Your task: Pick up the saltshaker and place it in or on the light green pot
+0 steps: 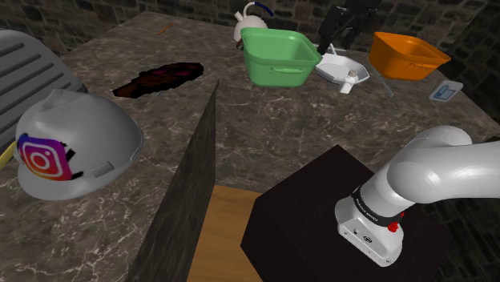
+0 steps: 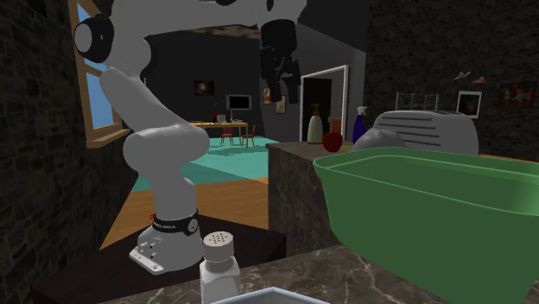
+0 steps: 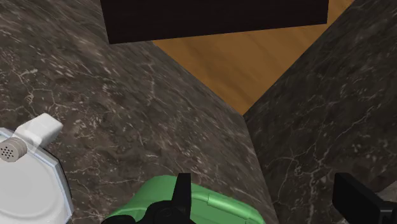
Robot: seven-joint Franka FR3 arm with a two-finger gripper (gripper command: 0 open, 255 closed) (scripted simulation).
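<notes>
The saltshaker (image 1: 350,81) is white with a grey perforated cap and stands at the near edge of a white octagonal plate (image 1: 340,66). It shows close up in the second exterior view (image 2: 219,263) and beside the plate in the wrist view (image 3: 25,139). The light green pot (image 1: 276,56) is a rectangular tub just to the shoulder view's left of the plate, also seen as a green wall (image 2: 432,207) and a rim (image 3: 191,203) below the fingers. My gripper (image 1: 346,26) hangs open well above the plate and shaker (image 2: 278,56), holding nothing (image 3: 267,200).
An orange tub (image 1: 407,54) sits to the right of the plate and a white kettle (image 1: 252,20) behind the green pot. A white hard hat (image 1: 72,144) and a grey ribbed appliance (image 1: 24,72) occupy the left counter. The counter has an inner corner by the stand (image 1: 320,216).
</notes>
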